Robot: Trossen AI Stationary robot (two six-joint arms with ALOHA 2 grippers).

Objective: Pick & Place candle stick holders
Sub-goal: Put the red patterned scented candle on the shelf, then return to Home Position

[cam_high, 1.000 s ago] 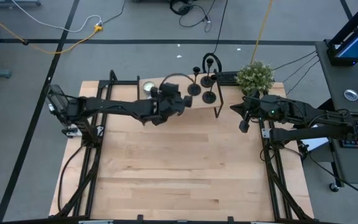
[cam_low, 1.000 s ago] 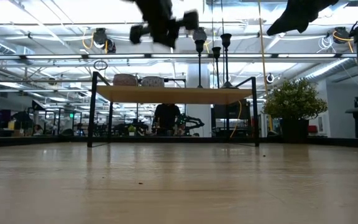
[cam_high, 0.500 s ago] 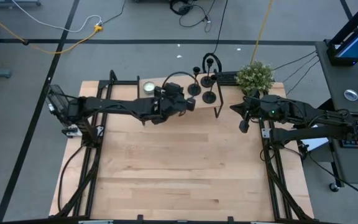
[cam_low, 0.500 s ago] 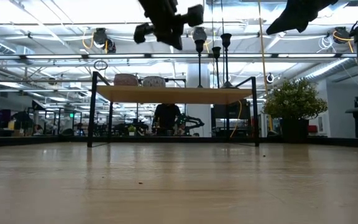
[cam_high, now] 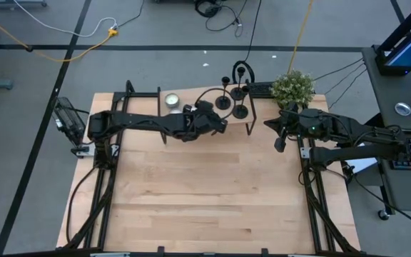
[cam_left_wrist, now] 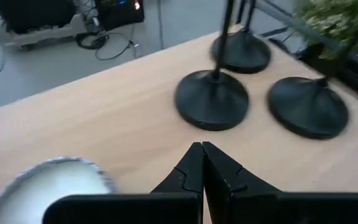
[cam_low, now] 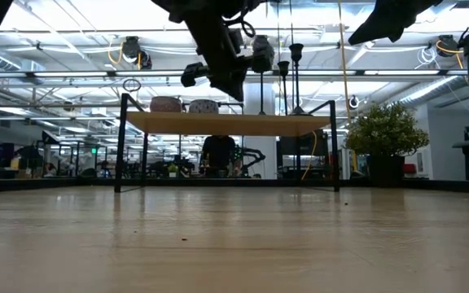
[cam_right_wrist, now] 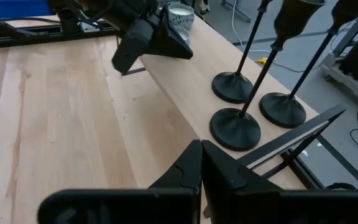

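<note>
High view: over the last second your left gripper moved along the raised shelf toward the three candle stick holders, and it also came lower, as the low view showed it dropping from near the top of the picture to just above the shelf board. The left wrist view showed its fingers pressed together with nothing between them, the tips aimed at the nearest disc base but not touching it, with a white tealight off to one side. All three holders stood upright on the far right end of the shelf, close together, near the potted plant; none had been lifted or shifted. Your right gripper waited above the right side of the table, just beside the shelf's right end, fingers likewise closed and empty, and it had not moved. Reading this, the approach was nearly done but the pick had not begun: you had closed jaws arriving at a thin stem, so I judged that they would need to open before the gripper went any farther in. The holders stood tightly grouped, so a closed gripper pushing forward risked nudging the nearest base into its neighbours or tipping it. No placing spot could be told from these views.
</note>
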